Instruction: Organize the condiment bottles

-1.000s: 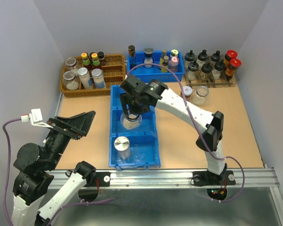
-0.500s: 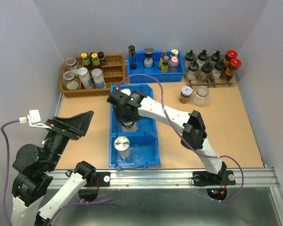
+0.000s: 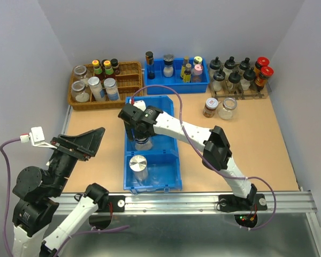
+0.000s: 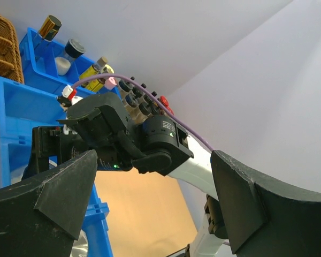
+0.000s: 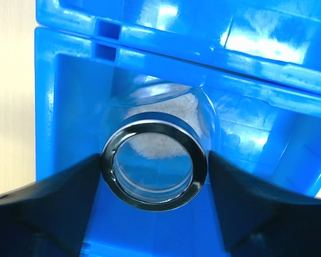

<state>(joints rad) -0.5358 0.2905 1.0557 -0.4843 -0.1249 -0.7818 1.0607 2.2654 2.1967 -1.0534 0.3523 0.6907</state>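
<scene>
The right gripper (image 5: 154,160) pinched the silver-rimmed clear glass jar of white powder (image 5: 166,110) inside the blue plastic divided bin's (image 5: 69,80) middle compartment. Letting go before it sat flat, I judged, could topple it. The left gripper (image 4: 155,154) hung wide, empty.

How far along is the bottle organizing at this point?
Done: a silver-lidded jar stands in the near compartment of the blue divided bin. In hand: the right hand grips a chrome-rimmed glass jar inside the middle compartment. Left: a brown spice jar and a clear wide jar stand loose on the table.
</scene>
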